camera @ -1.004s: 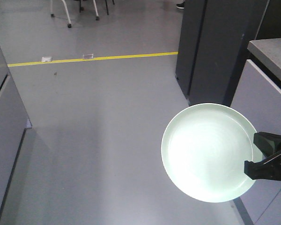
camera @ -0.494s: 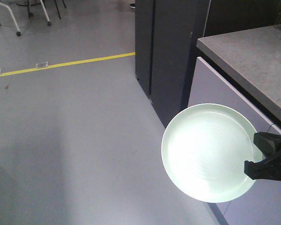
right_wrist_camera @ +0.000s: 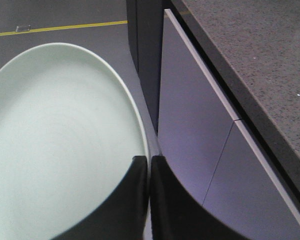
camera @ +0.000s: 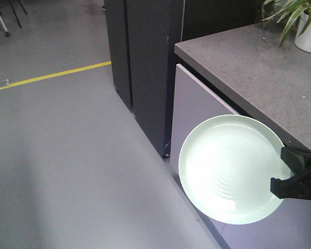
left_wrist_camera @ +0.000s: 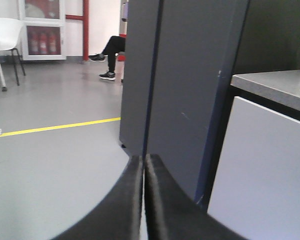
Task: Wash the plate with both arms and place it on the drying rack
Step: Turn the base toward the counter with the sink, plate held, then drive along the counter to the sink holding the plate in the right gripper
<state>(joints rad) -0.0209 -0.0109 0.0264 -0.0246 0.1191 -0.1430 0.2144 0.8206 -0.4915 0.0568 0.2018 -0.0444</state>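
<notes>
The pale mint-green plate (camera: 230, 168) hangs in the air beside a cabinet front, face toward the front camera. My right gripper (camera: 286, 171) is shut on the plate's right rim. In the right wrist view the plate (right_wrist_camera: 55, 145) fills the left side, and the right gripper (right_wrist_camera: 149, 165) pinches its edge between both black fingers. My left gripper (left_wrist_camera: 143, 162) is shut with nothing between its fingers, pointing at a dark cabinet. The drying rack is out of view.
A speckled grey countertop (camera: 259, 67) over pale cabinet doors (camera: 197, 109) runs along the right. A tall dark cabinet (camera: 142, 67) stands behind it. A potted plant (camera: 300, 23) sits on the counter's far corner. Grey floor with a yellow line (camera: 46, 77) lies left.
The whole view has swung to the right: the dark cabinet and countertop slid left and closer, and the plant came into view. The plate stays in the same grip.
</notes>
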